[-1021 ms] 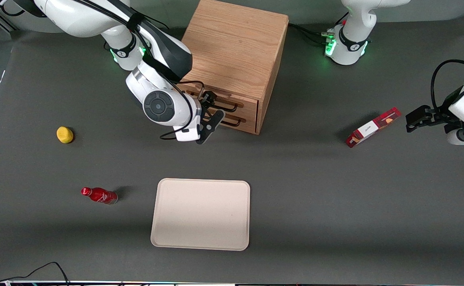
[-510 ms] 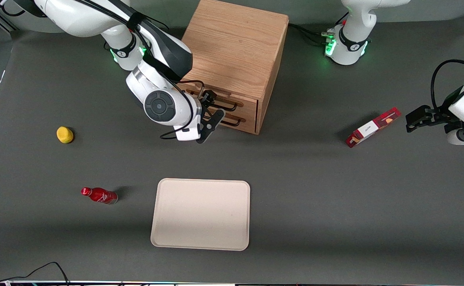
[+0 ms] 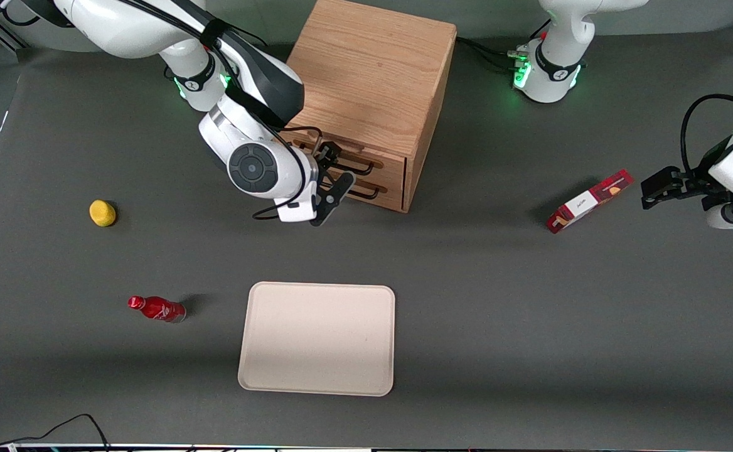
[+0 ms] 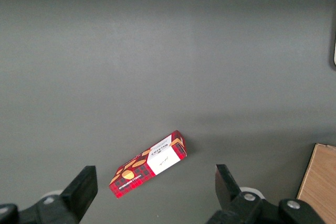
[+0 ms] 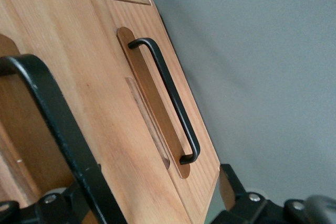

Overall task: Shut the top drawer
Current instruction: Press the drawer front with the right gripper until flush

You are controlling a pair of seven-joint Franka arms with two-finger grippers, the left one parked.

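The oak cabinet (image 3: 369,81) stands at the back middle of the table with two black-handled drawer fronts facing the front camera. The top drawer (image 3: 376,164) sits about flush with the cabinet face, its black wire handle (image 3: 360,168) just past my fingers. My right gripper (image 3: 336,172) is open and right at the drawer fronts, its fingers spread above and below the top handle. In the right wrist view the gripper (image 5: 147,205) is close against the wood. The top drawer's handle (image 5: 58,124) looms near one finger, and the lower drawer's handle (image 5: 168,103) is farther off.
A beige tray (image 3: 317,339) lies nearer the front camera than the cabinet. A red bottle (image 3: 156,309) lies on its side and a yellow fruit (image 3: 102,213) sits toward the working arm's end. A red box (image 3: 589,201) lies toward the parked arm's end and also shows in the left wrist view (image 4: 149,163).
My gripper has edged very slightly toward the cabinet, and the drawer front has gone in a little with it. Nothing else has moved.
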